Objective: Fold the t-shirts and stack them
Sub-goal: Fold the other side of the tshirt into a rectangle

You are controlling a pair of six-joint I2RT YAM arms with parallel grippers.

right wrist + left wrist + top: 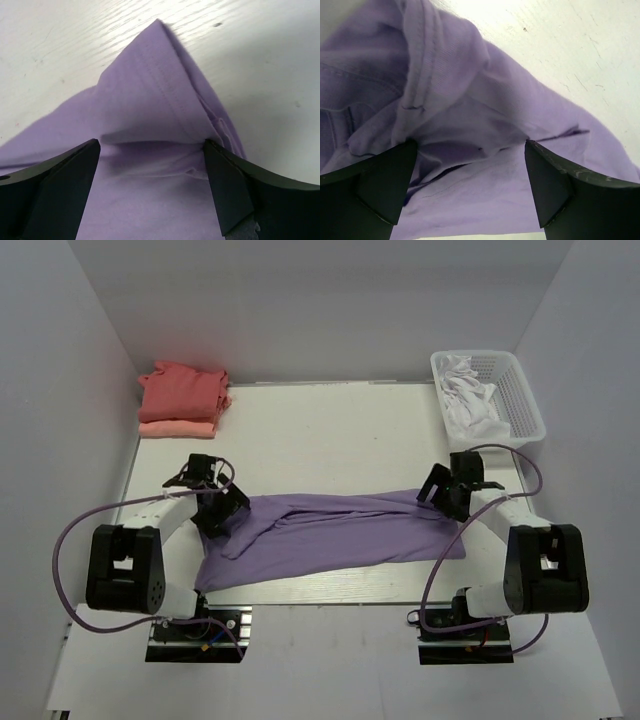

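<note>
You are working with both arms low over the lavender t-shirt (340, 535), which is lying across the near middle of the table (330, 430), drawn out into a long, rumpled band running left to right. Your left gripper (470, 150) is hanging over the shirt's bunched left end with its jaws spread wide and pinching nothing. Your right gripper (152, 150) is poised just as wide over the hemmed corner at the right end, also holding nothing. Whether the fingertips are touching the cloth cannot be told from either wrist view.

Judging by the layout, part of the job is looking done. At the far left corner a coral-red t-shirt (182, 390) is sitting folded on top of a salmon-pink t-shirt (178, 427), the two forming a neat stack. The lavender one is reading as only partly folded: narrowed lengthwise, not yet brought end to end, and lying well apart from that stack.

At the far right, a white basket (520, 390) is holding crumpled white cloth (468, 400); whether these are more t-shirts awaiting you is not clear.
</note>
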